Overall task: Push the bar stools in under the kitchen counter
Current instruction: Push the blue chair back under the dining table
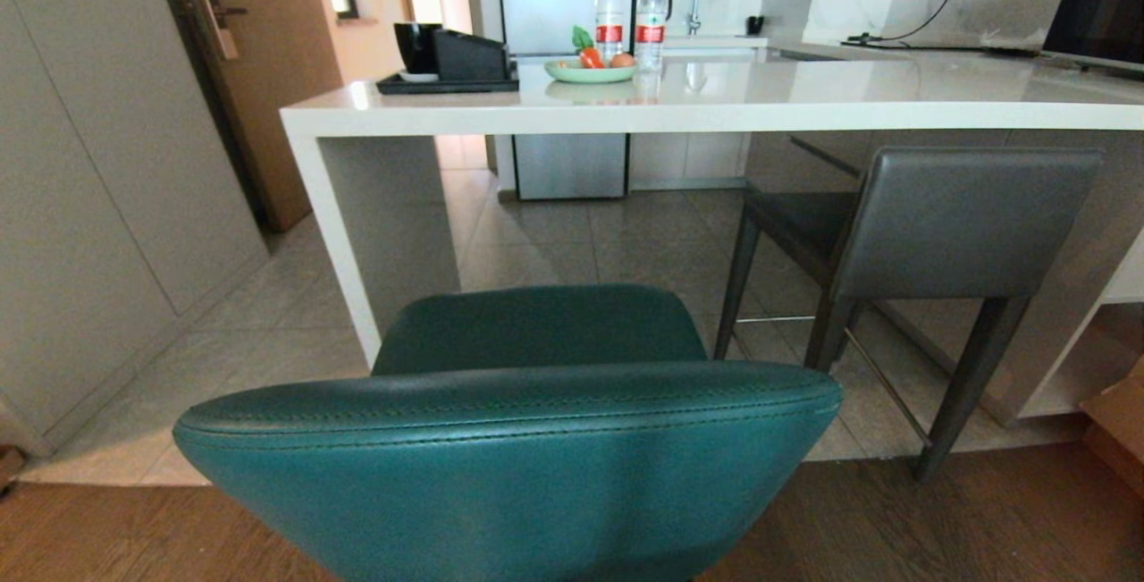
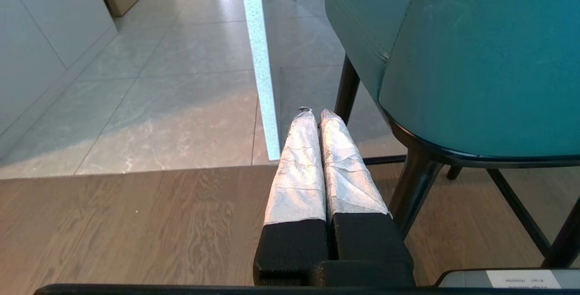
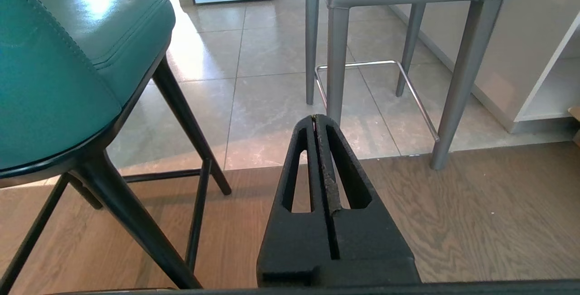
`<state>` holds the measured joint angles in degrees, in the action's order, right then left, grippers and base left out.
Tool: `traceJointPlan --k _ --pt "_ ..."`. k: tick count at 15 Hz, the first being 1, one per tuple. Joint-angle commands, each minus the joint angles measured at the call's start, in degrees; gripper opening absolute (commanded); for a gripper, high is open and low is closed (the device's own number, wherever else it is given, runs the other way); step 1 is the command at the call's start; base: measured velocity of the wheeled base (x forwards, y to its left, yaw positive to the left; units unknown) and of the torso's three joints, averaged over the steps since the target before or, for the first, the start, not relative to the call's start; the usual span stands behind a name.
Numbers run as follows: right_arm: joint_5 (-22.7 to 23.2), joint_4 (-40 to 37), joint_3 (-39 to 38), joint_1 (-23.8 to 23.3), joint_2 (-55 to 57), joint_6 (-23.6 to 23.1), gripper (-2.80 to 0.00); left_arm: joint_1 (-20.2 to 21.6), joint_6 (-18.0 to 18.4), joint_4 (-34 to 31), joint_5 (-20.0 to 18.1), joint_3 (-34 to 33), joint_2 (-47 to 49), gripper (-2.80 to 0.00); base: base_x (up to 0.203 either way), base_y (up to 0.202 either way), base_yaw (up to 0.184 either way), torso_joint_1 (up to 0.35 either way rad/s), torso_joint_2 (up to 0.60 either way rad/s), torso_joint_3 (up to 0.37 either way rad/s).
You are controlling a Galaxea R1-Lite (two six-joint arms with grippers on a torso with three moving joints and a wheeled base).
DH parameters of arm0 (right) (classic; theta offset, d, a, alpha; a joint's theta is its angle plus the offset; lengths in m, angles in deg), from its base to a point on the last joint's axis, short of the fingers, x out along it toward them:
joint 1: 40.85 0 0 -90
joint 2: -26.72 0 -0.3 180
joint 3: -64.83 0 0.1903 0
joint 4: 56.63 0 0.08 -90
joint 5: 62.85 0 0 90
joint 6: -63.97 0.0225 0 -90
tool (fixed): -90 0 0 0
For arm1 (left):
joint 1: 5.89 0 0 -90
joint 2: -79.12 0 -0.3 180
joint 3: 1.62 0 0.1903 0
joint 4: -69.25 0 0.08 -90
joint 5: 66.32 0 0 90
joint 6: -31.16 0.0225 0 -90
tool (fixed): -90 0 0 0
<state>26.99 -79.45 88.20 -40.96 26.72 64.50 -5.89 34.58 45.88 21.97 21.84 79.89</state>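
The teal stool (image 1: 509, 439) fills the lower frame; both hands – left (image 2: 317, 116), right (image 3: 317, 120) – hang clenched, empty (low beside it). Push its back squarely toward the surface (image 1: 715, 104).

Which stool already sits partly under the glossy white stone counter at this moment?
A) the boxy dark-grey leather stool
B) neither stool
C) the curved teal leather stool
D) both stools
A: in the head view the boxy dark-grey leather stool has its seat beneath the glossy white stone counter, while the curved teal leather stool stands clear of it, back on the wood floor.
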Motion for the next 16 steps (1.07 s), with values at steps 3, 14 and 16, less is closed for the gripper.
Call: traceJointPlan --k 3,14,16 --pt "0.2 0.31 -0.17 0.02 0.09 -0.36 -2.8 0.13 -0.44 0.09 0.9 0.22 -0.14 -2.8 0.0 0.0 0.0 0.0 0.0 0.0" --pt "19.09 2.18 20.19 0.07 32.16 2.22 -2.8 -1.49 -5.17 17.53 -15.55 18.39 40.9 -2.8 0.0 0.0 0.0 0.0 0.0 0.0" --pt "20.86 5.61 20.4 0.19 38.28 2.19 -2.8 -2.49 -5.32 23.14 -16.09 16.59 48.14 -2.8 0.0 0.0 0.0 0.0 0.0 0.0"
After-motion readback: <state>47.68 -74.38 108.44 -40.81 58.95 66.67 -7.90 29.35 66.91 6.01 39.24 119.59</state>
